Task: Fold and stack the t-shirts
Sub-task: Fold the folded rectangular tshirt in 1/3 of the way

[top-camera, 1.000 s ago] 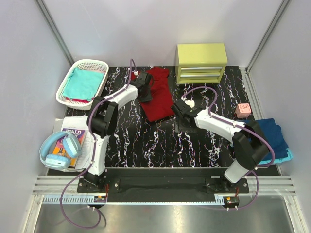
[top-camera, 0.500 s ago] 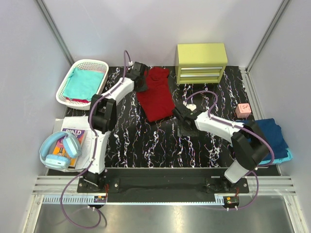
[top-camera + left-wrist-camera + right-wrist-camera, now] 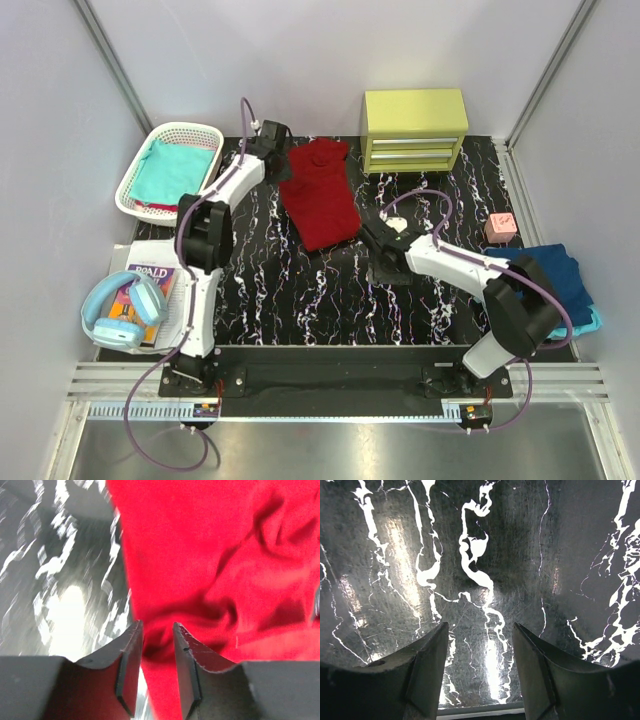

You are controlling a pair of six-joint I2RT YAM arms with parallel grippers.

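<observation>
Rumpled dark red t-shirt (image 3: 320,195), lying flat

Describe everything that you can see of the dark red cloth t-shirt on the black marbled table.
The dark red cloth t-shirt is one plain colour, soft and creased. It lies mostly flat as a long shape on the black marbled table, slanting from the far middle toward the near right. The left gripper pinches its far left edge, and folds gather toward the narrow gap between the fingers.
</observation>
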